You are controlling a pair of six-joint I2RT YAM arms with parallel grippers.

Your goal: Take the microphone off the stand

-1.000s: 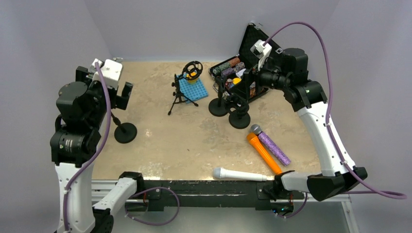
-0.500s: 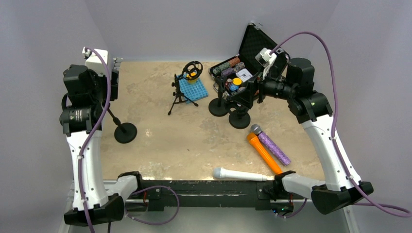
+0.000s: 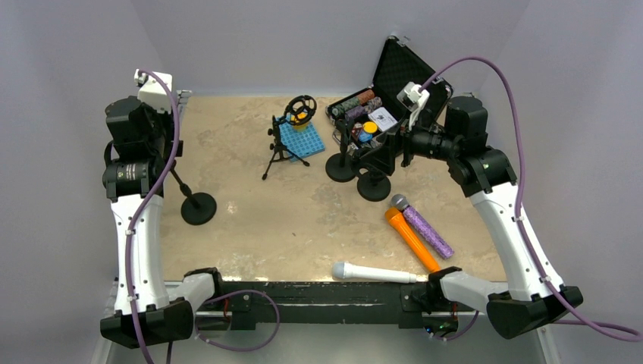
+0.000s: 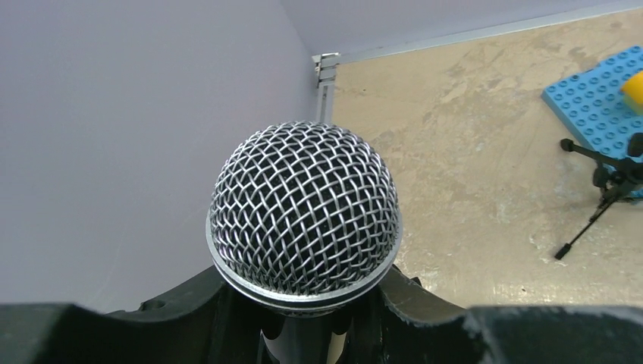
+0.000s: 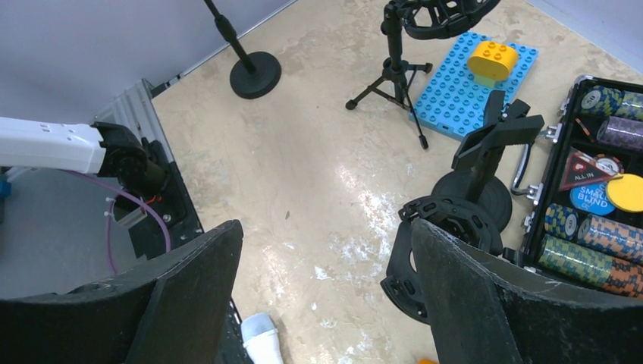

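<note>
Left wrist view: the left claw (image 4: 305, 307) is closed around the neck of the silver mesh-headed microphone (image 4: 303, 205), up at 10 o'clock over its black round-based stand (image 3: 199, 208). Right claw (image 5: 326, 292) hangs open (idle, I think). Grasp step; next needs a straight upward pull, I judge.

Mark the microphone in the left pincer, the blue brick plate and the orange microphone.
microphone (image 4: 303, 201): left wrist view, on its mesh head.
blue brick plate (image 3: 307, 138): top view, on its studded face.
orange microphone (image 3: 413, 241): top view, on its handle.
</note>
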